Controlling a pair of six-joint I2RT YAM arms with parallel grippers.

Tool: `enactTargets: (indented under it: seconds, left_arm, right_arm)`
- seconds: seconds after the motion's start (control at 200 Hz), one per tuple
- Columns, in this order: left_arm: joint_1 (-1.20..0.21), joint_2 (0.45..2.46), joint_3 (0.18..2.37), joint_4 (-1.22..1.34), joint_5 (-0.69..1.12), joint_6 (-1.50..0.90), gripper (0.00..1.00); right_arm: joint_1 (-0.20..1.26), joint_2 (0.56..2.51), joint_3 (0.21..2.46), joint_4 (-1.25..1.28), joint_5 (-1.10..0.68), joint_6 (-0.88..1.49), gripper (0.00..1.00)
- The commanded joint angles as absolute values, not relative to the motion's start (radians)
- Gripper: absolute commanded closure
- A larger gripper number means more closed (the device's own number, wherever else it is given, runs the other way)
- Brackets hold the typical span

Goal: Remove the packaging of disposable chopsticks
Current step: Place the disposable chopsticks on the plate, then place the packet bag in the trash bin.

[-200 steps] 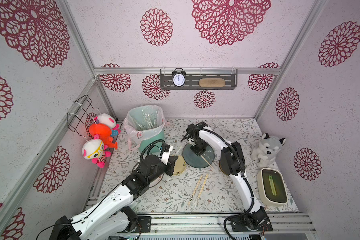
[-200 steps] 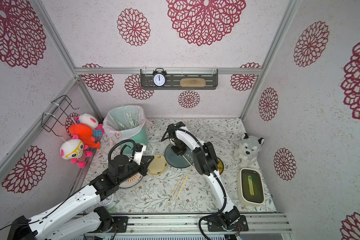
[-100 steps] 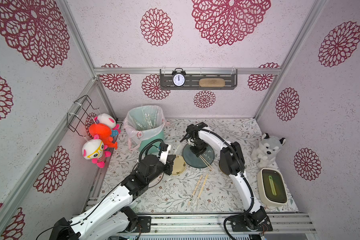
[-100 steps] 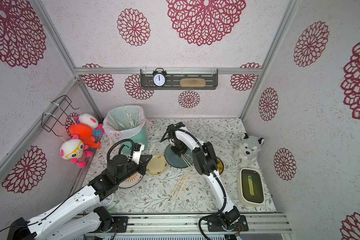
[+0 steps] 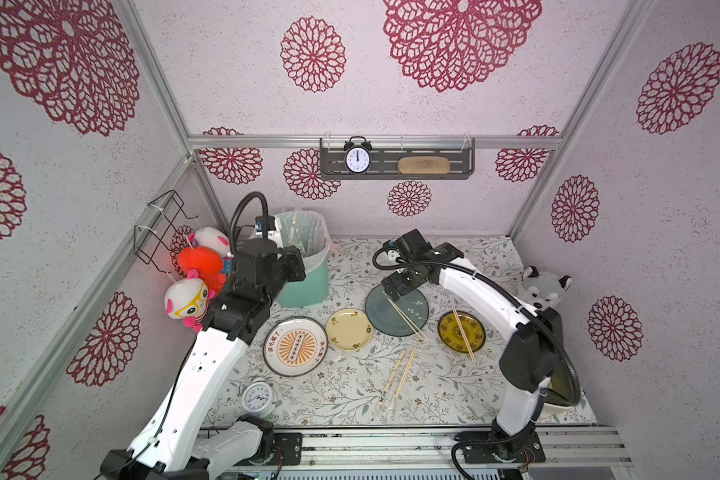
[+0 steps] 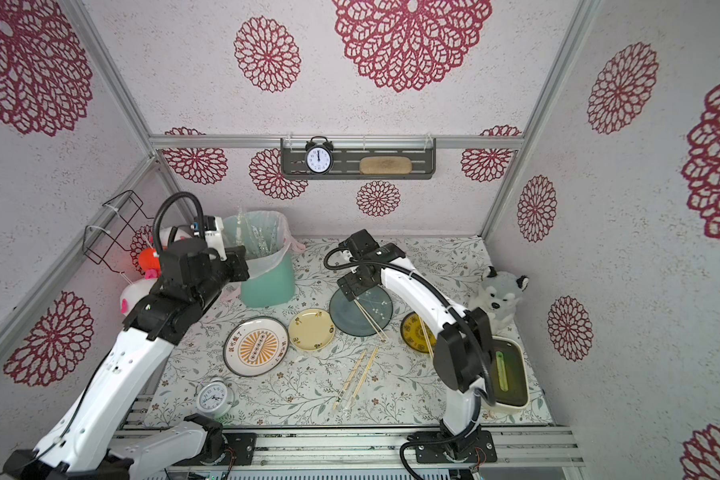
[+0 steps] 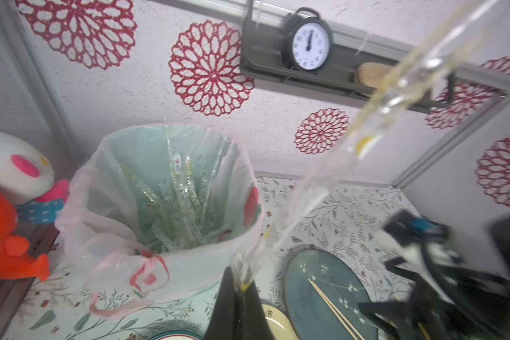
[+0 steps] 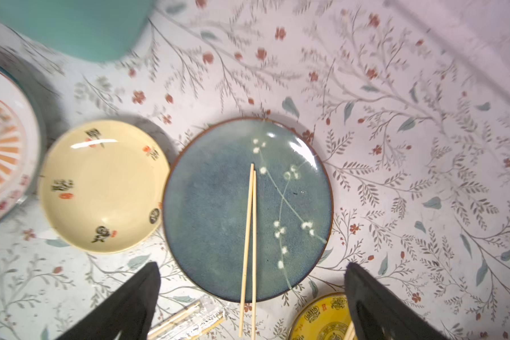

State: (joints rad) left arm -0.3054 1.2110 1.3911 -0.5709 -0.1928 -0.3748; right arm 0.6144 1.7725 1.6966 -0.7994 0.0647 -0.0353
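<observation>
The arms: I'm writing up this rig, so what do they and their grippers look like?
Both the left arm and right arm have white links, bulky black joints and looping black cables. The left gripper and right gripper have tapered black fingers.

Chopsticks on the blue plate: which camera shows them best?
The right wrist view: the bare chopsticks lie sharp and nearly full-length across the blue plate. Both top views show them small; the left wrist view catches only part, blurred.
</observation>
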Motion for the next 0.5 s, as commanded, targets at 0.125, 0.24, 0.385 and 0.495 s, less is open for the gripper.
enactTargets:
  seconds: [0.125, 0.24, 0.385, 0.495]
  left_arm:
    - [-0.201, 1.664, 1.899, -1.147, -0.220, -0.336, 1.00]
    - [-0.166, 1.850, 2.101, -1.274, -0.256, -0.328, 1.00]
    - [-0.145, 2.061, 2.281, -1.366, -0.224, -0.308, 1.00]
    - [-0.149, 2.165, 2.373, -1.433, -0.249, -0.311, 1.00]
  right_arm:
    - [0.624, 1.492, 1.415, -0.475, 0.009, 0.048, 0.01]
    - [0.624, 1.377, 1.297, -0.413, -0.005, 0.059, 0.01]
    - [0.624, 1.292, 1.224, -0.380, 0.004, 0.071, 0.01]
    - [0.624, 1.272, 1.215, -0.374, -0.009, 0.072, 0.01]
